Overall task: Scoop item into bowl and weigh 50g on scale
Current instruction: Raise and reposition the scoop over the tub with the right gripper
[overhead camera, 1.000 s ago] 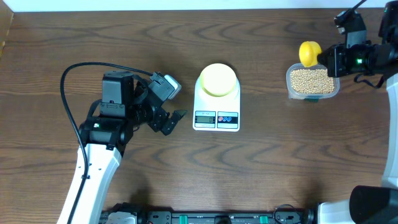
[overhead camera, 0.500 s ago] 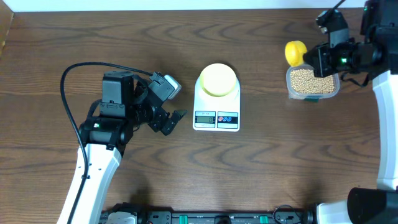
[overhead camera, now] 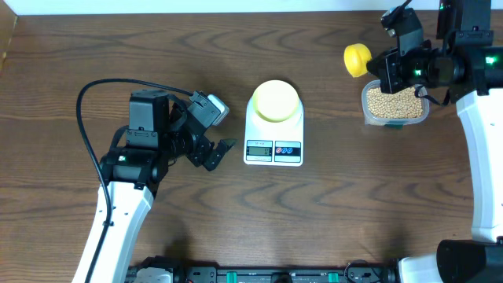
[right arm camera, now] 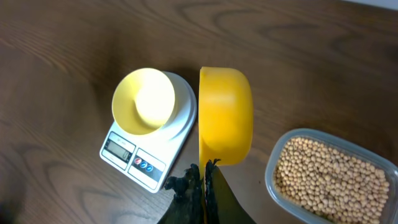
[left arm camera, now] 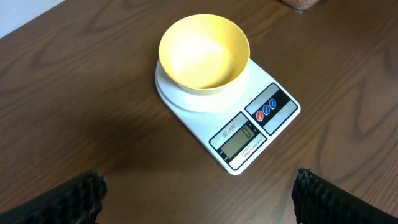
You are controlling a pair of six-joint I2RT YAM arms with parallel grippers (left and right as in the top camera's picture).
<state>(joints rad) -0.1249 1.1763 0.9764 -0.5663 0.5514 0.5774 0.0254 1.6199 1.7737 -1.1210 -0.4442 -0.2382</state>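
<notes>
Handle of yellow scoop (right arm camera: 225, 115) clamped in right gripper (right arm camera: 203, 183), scoop held beside tub (overhead camera: 397, 120) of beans (overhead camera: 393, 101), bowl (overhead camera: 275, 100) seated on scale (overhead camera: 273, 151), left gripper (left arm camera: 199, 193) jaws spread apart, empty.

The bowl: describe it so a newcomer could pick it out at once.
Find the white kitchen scale in the middle of the wooden table. The small round bowl sits on its platform. It is pale yellow and empty, unlike the brighter yellow scoop farther right.
</notes>
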